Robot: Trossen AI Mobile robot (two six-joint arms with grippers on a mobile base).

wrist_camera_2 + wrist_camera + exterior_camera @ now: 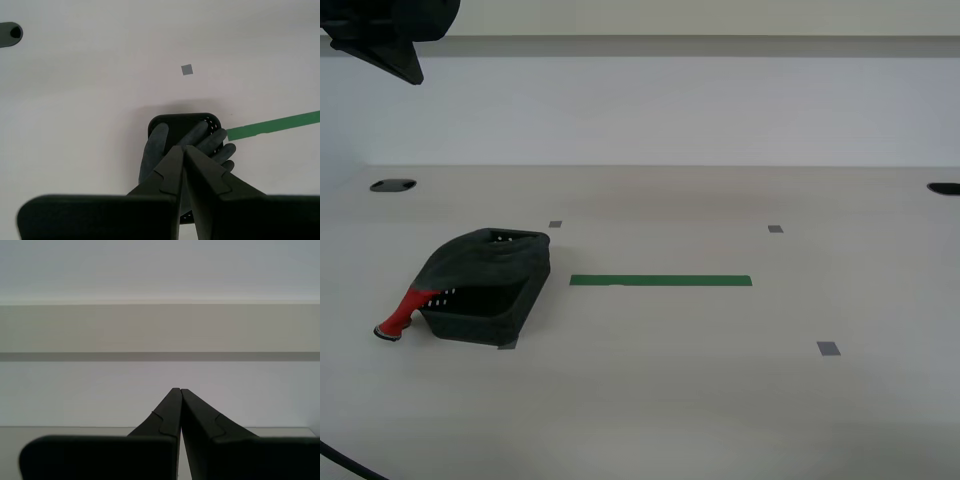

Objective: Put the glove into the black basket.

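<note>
Red knit cuff (402, 314) hangs outside the black basket (490, 318) and its end touches the table (720, 400), while the dark body of the glove (485, 260) lies draped over the basket's top. Below my second gripper (183, 148) the glove's fingers (200, 134) spread over the basket's far rim. So the glove is on the basket more than in it, and I judge the task nearly done but not finished.

My second gripper hangs high above the basket, jaws pressed together and holding nothing. My first gripper (179, 389) also has its jaws pressed together with nothing between them; it looks at a wall, well away from the work.

To finish well, I would spread the second gripper, come down on the cuff side, pinch the cuff and lift it over the rim, then let go inside. The glove is floppy, so a slow move is better. The basket is light and may slide if pushed sideways
</note>
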